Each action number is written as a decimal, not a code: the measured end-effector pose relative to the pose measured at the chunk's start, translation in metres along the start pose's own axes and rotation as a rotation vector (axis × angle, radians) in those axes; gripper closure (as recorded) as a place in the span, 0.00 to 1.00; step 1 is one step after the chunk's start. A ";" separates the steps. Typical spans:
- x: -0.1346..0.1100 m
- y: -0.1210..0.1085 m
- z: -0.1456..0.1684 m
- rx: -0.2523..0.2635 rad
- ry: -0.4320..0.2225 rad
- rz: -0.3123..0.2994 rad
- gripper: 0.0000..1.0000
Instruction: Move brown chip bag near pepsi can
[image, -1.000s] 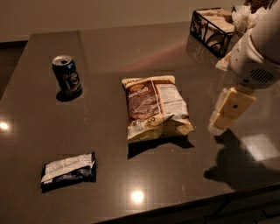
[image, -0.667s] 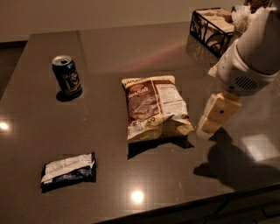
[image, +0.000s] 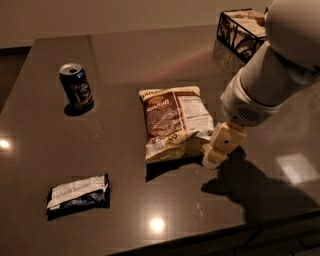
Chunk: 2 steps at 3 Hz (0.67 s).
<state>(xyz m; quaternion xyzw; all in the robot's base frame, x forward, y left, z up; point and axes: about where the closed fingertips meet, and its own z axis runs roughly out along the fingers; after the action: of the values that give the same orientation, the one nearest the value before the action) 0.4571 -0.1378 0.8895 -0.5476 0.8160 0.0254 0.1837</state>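
- The claw (image: 212, 158) has been brought leftward and lower over the last second, from well to the right of the brown chip bag (image: 172, 120) to its near right corner; it is now set at that corner, touching the crinkled edge or just beside it, and which of the two cannot be told; the claw is spread wide.
- The brown chip bag is found lying flat near the middle of the table (image: 125, 55), label side up, where it lay a second ago; no shift of it has been registered, so the approach is judged nearly finished and no grip is yet proven.
- Among the other things, a dark blue packet (image: 77, 194) is seen nearest, at the near left, well apart from the bag; it lies nearer than the line from bag to can, so it is judged not to stand in the way.
- Bare table is seen between the bag and the can; nothing is seen standing on that stretch.
- The pepsi can (image: 76, 86) is left upright and unmoved at the far left, well apart from the bag; the whole carry is therefore judged still to be done.
- A wire basket (image: 240, 27) is seen farthest, at the far right, beyond the arm (image: 265, 85) and off the route.
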 end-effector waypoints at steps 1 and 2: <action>-0.008 0.000 0.017 0.010 -0.008 0.006 0.00; -0.017 -0.003 0.030 0.015 -0.001 0.011 0.16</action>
<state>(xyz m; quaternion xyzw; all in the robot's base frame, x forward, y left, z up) 0.4732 -0.1166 0.8677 -0.5415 0.8191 0.0207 0.1881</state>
